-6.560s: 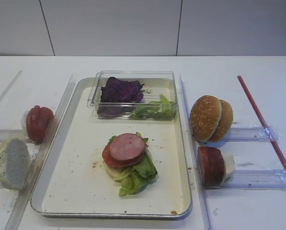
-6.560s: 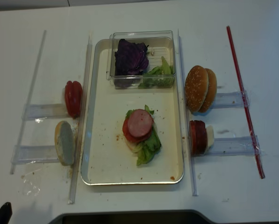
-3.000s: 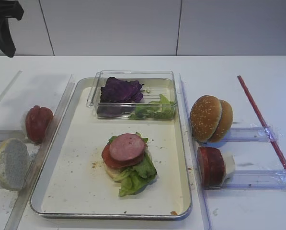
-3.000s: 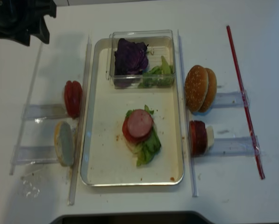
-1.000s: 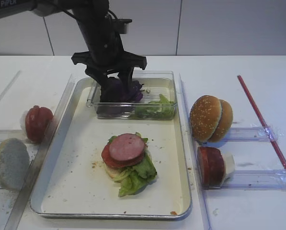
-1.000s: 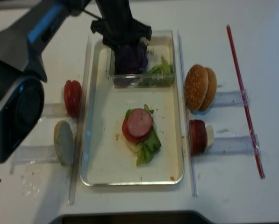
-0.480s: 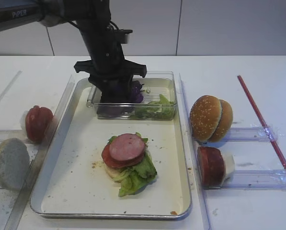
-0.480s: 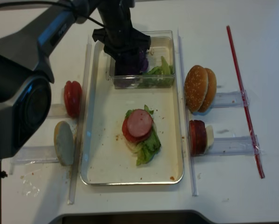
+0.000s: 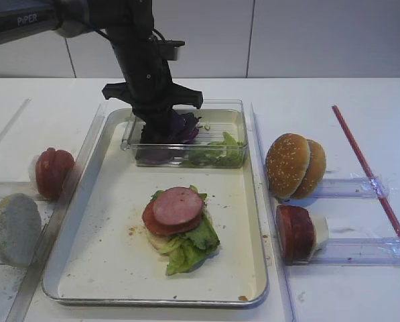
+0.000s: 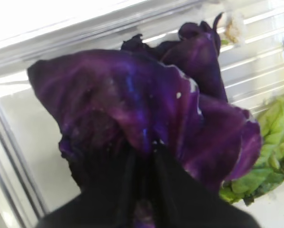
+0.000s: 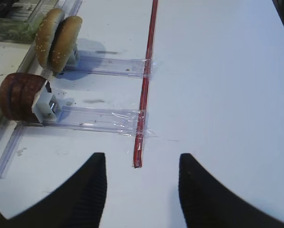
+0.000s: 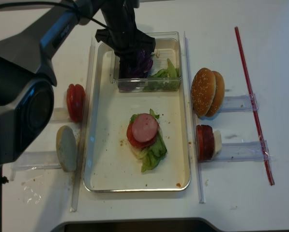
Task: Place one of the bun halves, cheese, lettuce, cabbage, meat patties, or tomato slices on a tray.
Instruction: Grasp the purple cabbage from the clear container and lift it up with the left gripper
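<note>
Fingers of the left gripper [image 10: 142, 166] are seen pressed together on a fold of the cabbage [image 10: 146, 114], the dark purple leaf being pinched at its near edge while the rest of it fans out away from the wrist. In the high view the left gripper [image 9: 161, 124] is planted inside the clear plastic box [image 9: 216, 157] at the far end of the tray [image 9: 79, 255], so the cabbage is gripped but not yet lifted clear of the box wall. Beside it in the same box the lettuce [image 9: 216, 153] is piled toward the right, just touching the purple leaf's edge. The relation that matters for the coming move can be stated simply: the half-built stack [image 9: 179, 221] (pink meat slice on top, tomato and green leaf beneath) lies on the tray floor nearer the camera than the box, almost straight toward the robot from the pinched leaf, so a lift over the box's near wall and a short pull back would be called for. The left arm is plainly the nearer one. The right gripper [image 11: 139, 190] is held well away over the bare table on the right, its jaws spread apart and empty, with the sesame bun halves [image 11: 58, 38] and the red straw [image 11: 145, 80] ahead of it.
</note>
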